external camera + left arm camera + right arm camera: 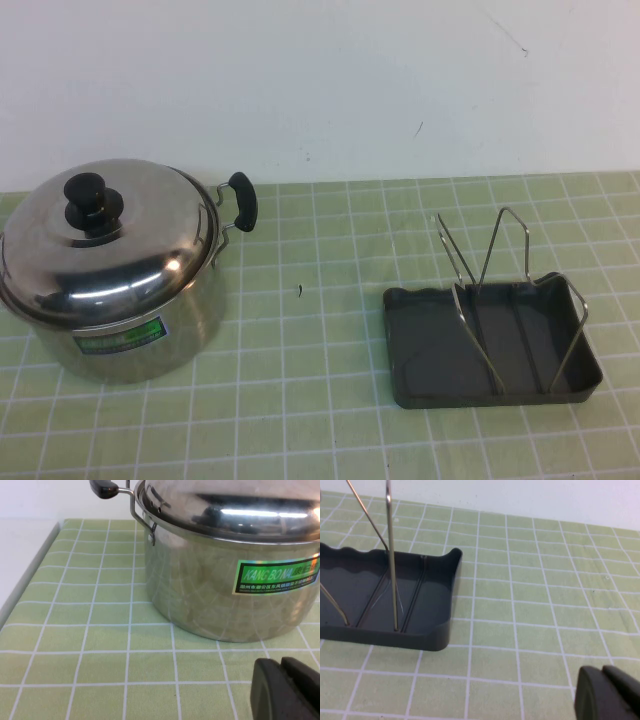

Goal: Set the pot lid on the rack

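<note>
The pot lid [105,245] is not yet lifted. Left gripper [286,690] and right gripper [607,692] are each shut; the knob [93,200] must be grabbed, then the rack [495,345] reached.

One pot lid [110,235] is on the table [320,300], with one black knob [92,200] at its centre. It sits on one steel pot [140,340], which bears one green label [275,575]. The pot has two black side handles: one [241,200] shows in the high view, the other [102,487] in the left wrist view. There is one rack [430,350], a single dark tray; three bent wire loops [505,240] seem to stand in it. Two end effectors show. The left end effector [281,661] is near the pot's labelled side, fingers together. The right end effector [602,669] is apart from the rack's corner, fingers together.
</note>
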`<action>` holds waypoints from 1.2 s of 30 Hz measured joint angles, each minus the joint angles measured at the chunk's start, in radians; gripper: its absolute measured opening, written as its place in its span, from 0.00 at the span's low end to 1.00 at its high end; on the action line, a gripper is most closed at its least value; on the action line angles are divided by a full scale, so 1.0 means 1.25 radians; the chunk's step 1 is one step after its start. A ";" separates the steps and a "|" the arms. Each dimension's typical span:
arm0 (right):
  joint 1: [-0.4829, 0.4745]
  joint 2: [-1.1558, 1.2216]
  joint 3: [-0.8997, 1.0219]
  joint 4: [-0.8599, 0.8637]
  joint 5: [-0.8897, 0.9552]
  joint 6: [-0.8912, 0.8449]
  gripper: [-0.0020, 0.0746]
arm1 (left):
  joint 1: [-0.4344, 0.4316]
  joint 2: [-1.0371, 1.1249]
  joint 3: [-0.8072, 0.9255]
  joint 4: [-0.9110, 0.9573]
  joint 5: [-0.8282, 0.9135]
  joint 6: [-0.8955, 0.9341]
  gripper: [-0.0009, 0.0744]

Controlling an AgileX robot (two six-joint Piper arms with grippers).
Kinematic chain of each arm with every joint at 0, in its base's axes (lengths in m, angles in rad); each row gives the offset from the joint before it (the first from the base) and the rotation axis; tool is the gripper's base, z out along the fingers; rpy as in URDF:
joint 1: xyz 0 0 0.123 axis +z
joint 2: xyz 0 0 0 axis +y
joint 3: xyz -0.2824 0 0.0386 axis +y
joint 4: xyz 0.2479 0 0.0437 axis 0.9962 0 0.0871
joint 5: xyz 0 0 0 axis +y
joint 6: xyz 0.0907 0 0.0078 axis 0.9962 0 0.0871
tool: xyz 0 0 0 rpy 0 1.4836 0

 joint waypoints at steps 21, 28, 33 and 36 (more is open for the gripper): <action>0.000 0.000 0.000 0.000 0.000 0.000 0.02 | 0.000 0.000 0.000 -0.088 -0.001 -0.008 0.01; 0.000 0.000 0.000 0.000 0.000 0.005 0.02 | 0.000 0.000 0.001 -0.479 -0.007 -0.040 0.01; 0.000 0.000 0.000 0.000 0.000 0.007 0.02 | 0.000 0.000 0.001 -0.677 -0.038 -0.030 0.01; 0.000 0.000 0.000 0.000 0.000 0.008 0.02 | 0.000 0.000 0.001 -0.687 -0.060 -0.015 0.01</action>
